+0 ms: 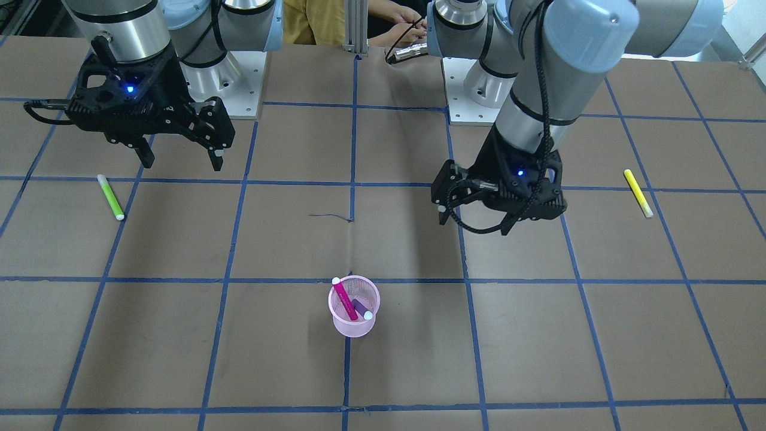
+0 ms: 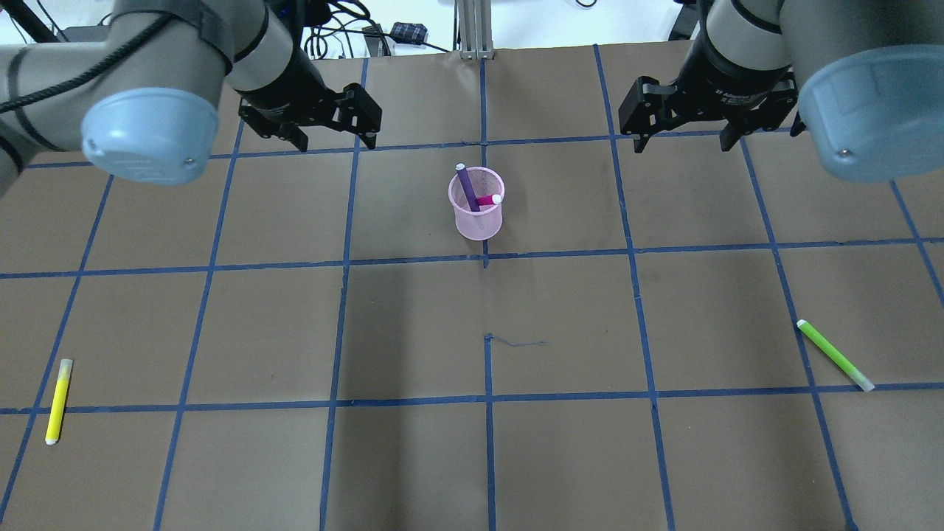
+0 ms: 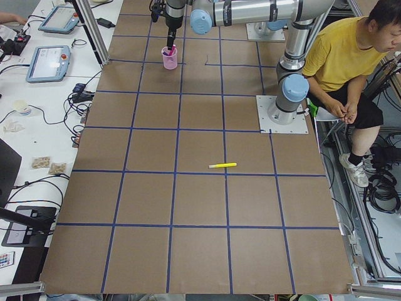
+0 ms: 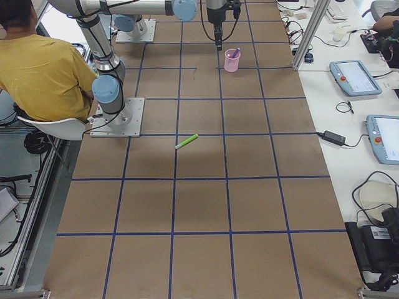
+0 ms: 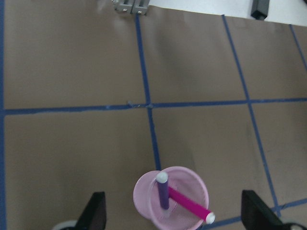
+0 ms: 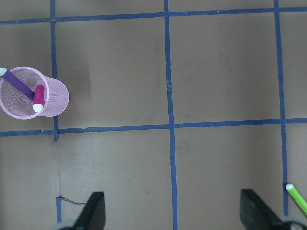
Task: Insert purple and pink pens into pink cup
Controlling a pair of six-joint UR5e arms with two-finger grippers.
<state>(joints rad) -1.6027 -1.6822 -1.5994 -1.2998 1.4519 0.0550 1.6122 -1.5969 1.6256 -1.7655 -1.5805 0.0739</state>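
Note:
The pink mesh cup [image 2: 476, 220] stands upright at the table's middle, also in the front view [image 1: 354, 326]. The purple pen [image 2: 466, 189] and the pink pen [image 2: 487, 200] both stand tilted inside it, white caps up; they show in the left wrist view, purple [image 5: 163, 191] and pink [image 5: 188, 203]. My left gripper [image 2: 334, 139] is open and empty, raised to the left of the cup. My right gripper [image 2: 682, 139] is open and empty, raised to the right of the cup. In the front view the left gripper [image 1: 473, 222] is at the right, the right gripper [image 1: 181, 159] at the left.
A yellow pen [image 2: 58, 401] lies near the table's left front. A green pen [image 2: 835, 355] lies at the right front. A person in a yellow shirt [image 3: 338, 56] sits behind the robot bases. Blue tape lines grid the brown table.

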